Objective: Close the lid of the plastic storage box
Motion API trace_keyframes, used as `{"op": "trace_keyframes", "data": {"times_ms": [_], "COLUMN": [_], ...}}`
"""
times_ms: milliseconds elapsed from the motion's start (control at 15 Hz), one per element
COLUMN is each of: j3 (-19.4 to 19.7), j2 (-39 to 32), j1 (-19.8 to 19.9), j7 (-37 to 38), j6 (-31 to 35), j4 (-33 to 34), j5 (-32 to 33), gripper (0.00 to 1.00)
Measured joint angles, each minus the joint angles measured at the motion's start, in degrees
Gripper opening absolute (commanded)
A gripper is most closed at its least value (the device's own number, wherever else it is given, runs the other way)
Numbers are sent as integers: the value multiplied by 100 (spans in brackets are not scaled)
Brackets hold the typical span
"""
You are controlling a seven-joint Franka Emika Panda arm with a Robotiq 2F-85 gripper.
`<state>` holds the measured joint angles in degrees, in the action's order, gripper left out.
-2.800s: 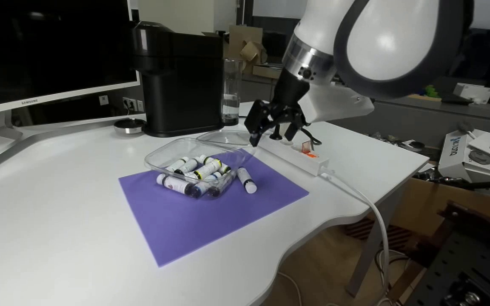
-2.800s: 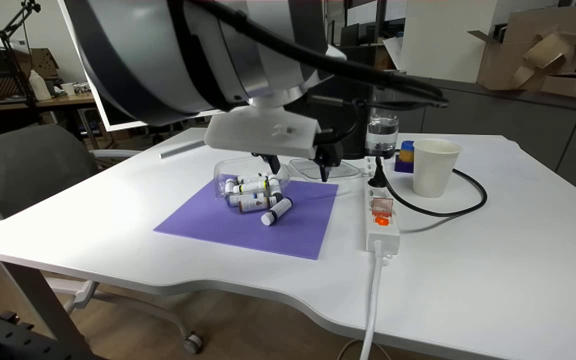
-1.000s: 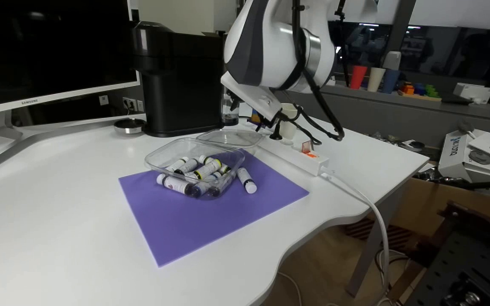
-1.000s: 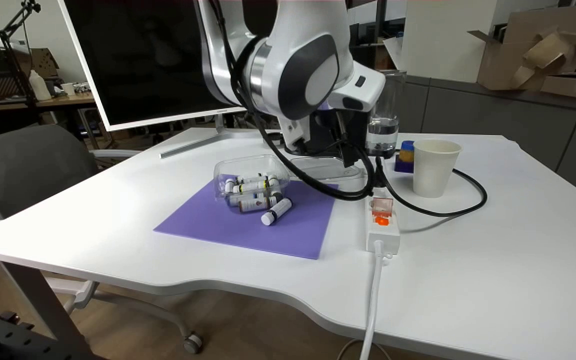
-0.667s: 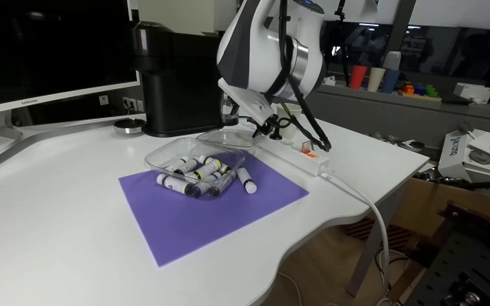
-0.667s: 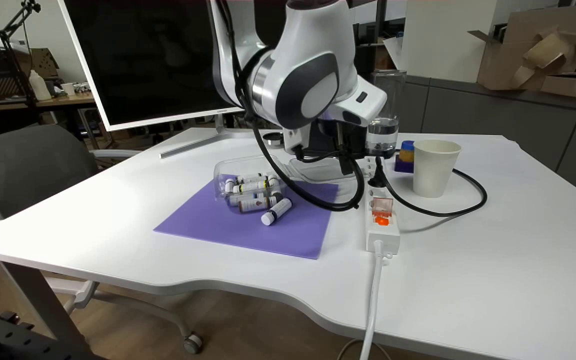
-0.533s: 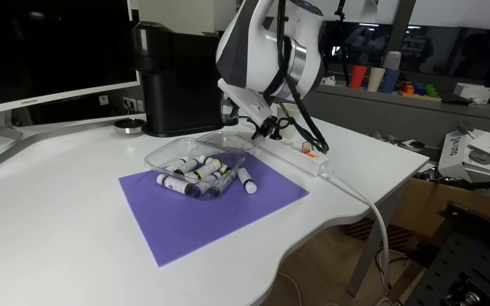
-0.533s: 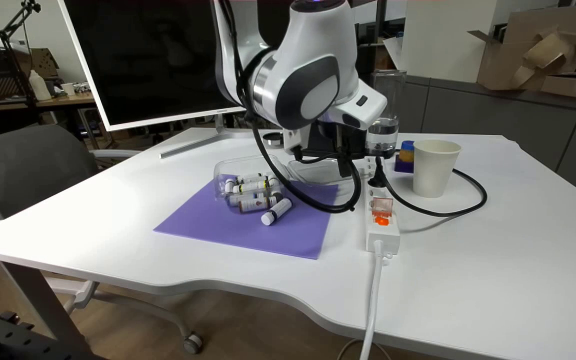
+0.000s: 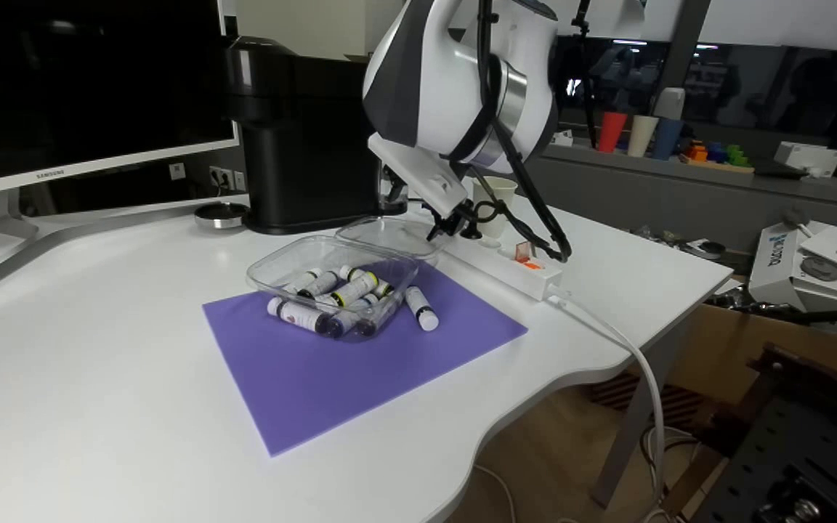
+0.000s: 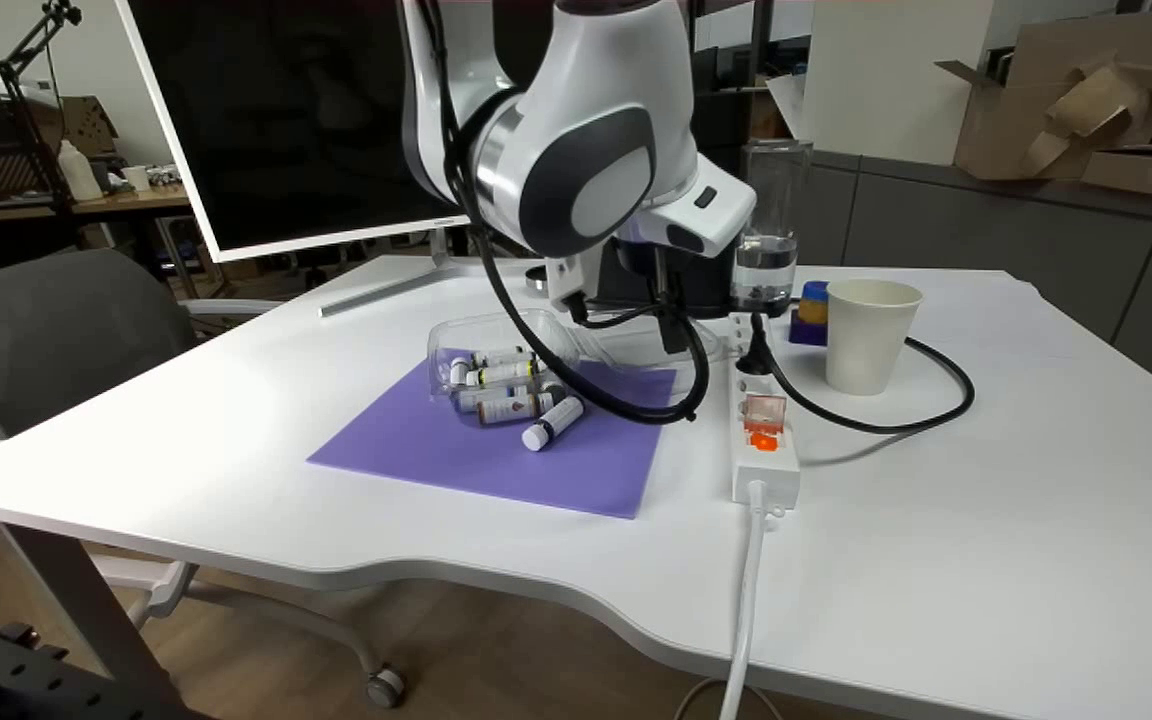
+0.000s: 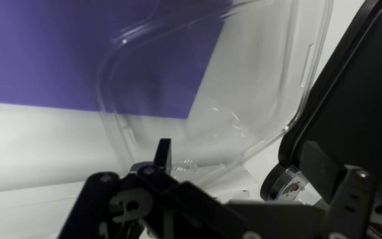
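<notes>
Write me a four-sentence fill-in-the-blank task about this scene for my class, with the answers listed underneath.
1. The lid of the box is not closed but ____.
2. The mat is coloured ____.
3. One vial lies not inside but ____ the box.
4. Of lid and monitor, the claw is nearer the ____.

Missing words: open; purple; outside; lid
</notes>
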<state>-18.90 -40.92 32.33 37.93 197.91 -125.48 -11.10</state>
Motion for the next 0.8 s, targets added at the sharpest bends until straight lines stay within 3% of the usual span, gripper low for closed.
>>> {"op": "trace_keyframes", "data": {"times_ms": [800], "j3": [-40], "j2": [617], "j1": [-27], "j7": [-268], "j6": [25], "j4": [-715], "j5": [-2], "gripper": [100]}}
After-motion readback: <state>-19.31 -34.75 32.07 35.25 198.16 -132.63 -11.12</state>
